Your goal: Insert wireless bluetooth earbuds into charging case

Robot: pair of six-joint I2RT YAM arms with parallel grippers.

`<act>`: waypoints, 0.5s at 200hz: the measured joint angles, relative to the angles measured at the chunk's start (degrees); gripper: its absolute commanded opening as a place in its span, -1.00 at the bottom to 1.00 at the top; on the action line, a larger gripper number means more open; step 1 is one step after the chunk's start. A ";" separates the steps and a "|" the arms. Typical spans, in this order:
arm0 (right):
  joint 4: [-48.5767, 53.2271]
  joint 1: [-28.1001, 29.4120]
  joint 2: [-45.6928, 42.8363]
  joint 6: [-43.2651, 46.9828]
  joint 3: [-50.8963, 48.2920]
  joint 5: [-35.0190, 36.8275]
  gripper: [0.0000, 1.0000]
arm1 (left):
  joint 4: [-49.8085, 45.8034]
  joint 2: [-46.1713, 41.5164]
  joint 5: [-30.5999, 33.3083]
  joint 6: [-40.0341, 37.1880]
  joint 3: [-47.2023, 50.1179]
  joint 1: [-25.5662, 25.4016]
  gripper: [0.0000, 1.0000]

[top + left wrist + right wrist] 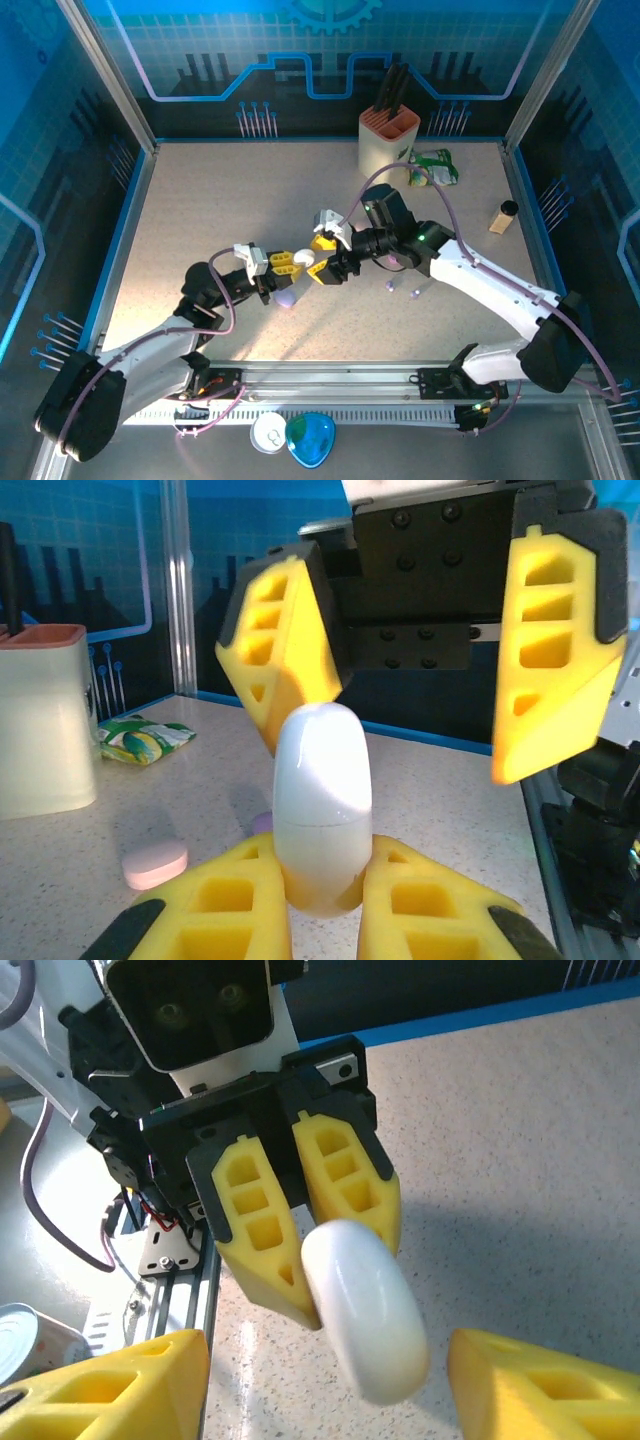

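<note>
Pink case (155, 863) near white case (320, 810) in left gripper (326, 868), wrist view

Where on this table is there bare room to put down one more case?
Bare: the far left of the table, from the left wall to the knife block; the patch left of the small bottle. Crowded: the centre, where left gripper and right gripper meet at the white case, earbuds beside.

Bright overhead light bleaches the table (200, 220) around the left pincer (288, 263), with a blue cast at the edges. Glare streaks the white case (322, 800) in its grip, and a soft shadow falls beyond. The right pincer (330, 1385) looms out of focus near its lens.
</note>
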State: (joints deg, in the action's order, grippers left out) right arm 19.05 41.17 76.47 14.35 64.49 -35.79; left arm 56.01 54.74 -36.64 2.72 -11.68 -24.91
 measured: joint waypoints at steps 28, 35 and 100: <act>-1.33 0.00 0.00 2.84 0.00 -1.51 -0.09 | -0.92 -0.39 -1.38 0.22 -0.35 0.00 -1.00; -1.60 0.00 0.00 3.28 0.00 -1.68 -0.14 | -1.42 -0.46 -1.75 0.22 -0.50 0.00 -1.00; -2.14 -0.48 0.04 4.79 0.00 -1.57 -0.53 | -2.86 -0.85 -2.84 0.15 -0.87 0.00 -0.98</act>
State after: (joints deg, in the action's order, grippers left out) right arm 16.91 40.69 76.51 19.14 64.49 -37.36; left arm 53.15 53.89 -39.48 2.87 -12.56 -24.91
